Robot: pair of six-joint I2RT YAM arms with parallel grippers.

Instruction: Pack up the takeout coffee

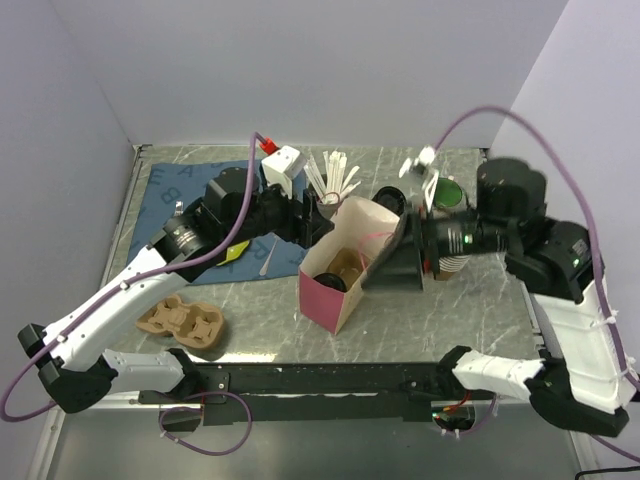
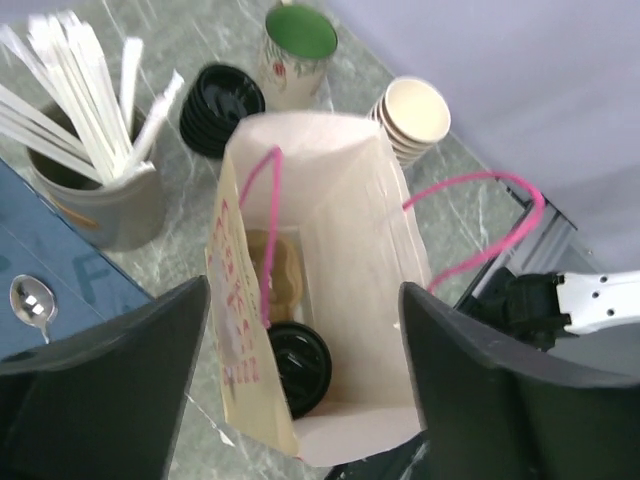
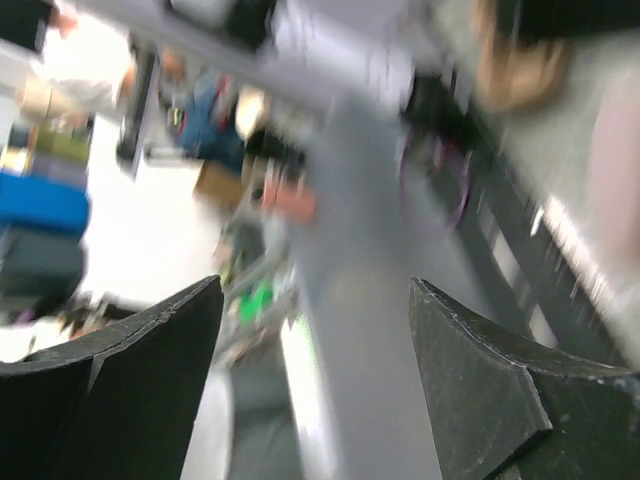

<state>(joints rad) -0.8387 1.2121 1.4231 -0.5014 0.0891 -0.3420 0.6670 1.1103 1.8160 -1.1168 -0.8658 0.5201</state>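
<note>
The white paper bag with pink lettering and pink cord handles (image 1: 340, 300) stands open in the middle of the grey marbled table (image 1: 260, 320). Down at its bottom sits the takeout coffee (image 2: 298, 365) — only its round black plastic lid shows from above. It sits just beside a tan cardboard insert (image 2: 277, 265) that is also inside the bag.

The left gripper (image 2: 302, 290) hangs over the bag's mouth with its two black fingers (image 2: 110, 390) spread wide, one to each side of the opening, holding nothing. The right gripper (image 1: 398, 258) is in the air well above the bag, and it does not touch the paper. Its own camera view is badly blurred, but its fingers (image 3: 500, 390) plainly stand apart with nothing between them.

Behind the bag is a grey cup full of white stir sticks (image 2: 100, 200), and near that a loose stack of black lids (image 2: 222, 105). There is also a patterned paper cup with a green inside (image 2: 298, 45) and a stack of lidless tan paper cups (image 2: 415, 115). A metal spoon (image 2: 30, 298) lies on a dark blue mat (image 1: 180, 185) to the left. A tan moulded cardboard drink carrier (image 1: 182, 322) rests on the table near the left arm — well apart from the bag
</note>
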